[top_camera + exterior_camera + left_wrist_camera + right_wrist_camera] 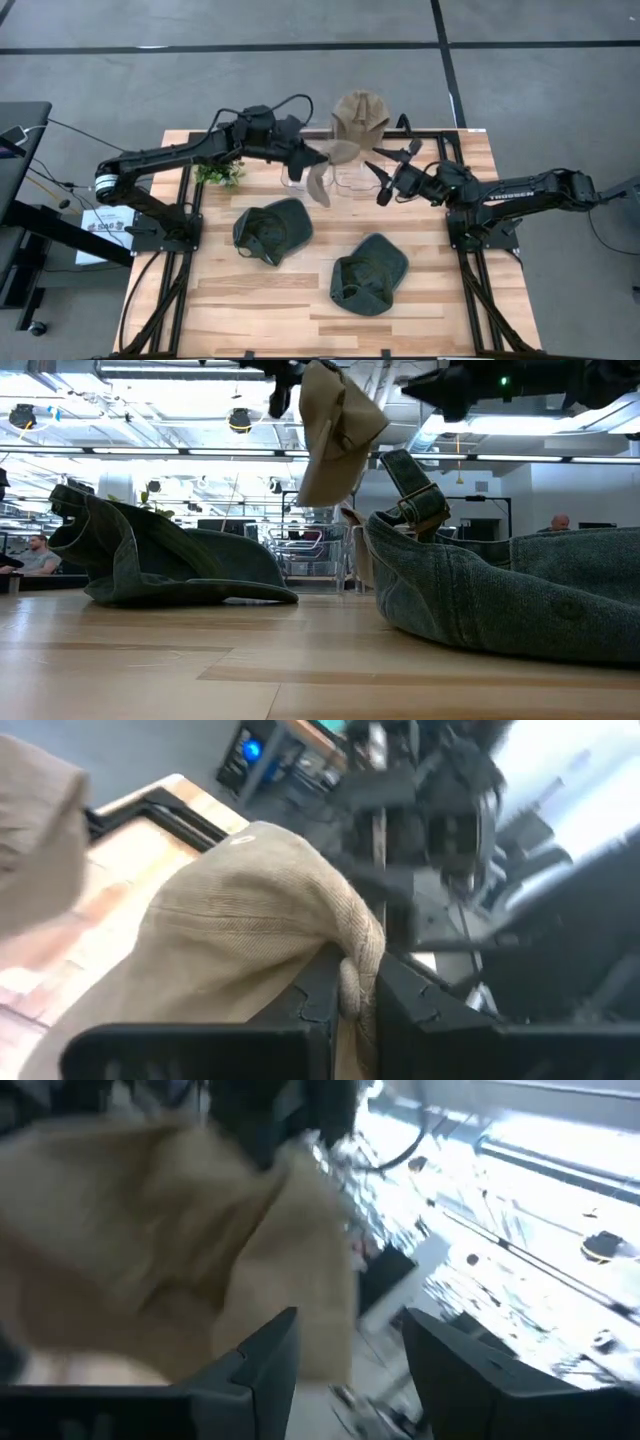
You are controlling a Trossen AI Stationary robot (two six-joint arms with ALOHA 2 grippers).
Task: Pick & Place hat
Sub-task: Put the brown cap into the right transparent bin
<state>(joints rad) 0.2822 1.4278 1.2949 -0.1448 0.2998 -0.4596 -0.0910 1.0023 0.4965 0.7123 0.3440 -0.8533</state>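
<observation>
Tan hat [358,122] hangs limp from your left gripper [350,995], pinched on its fabric edge; right gripper [388,172] stands apart nearby. Soft, light cloth: grip folds.

Light wood-plank table [300,300] fills frame centre. Dark green cap [272,228] left of centre, second dark green cap [370,273] lower right of centre, apart. Small green plant [220,173] upper left. Clear container [345,180] upper centre.
</observation>
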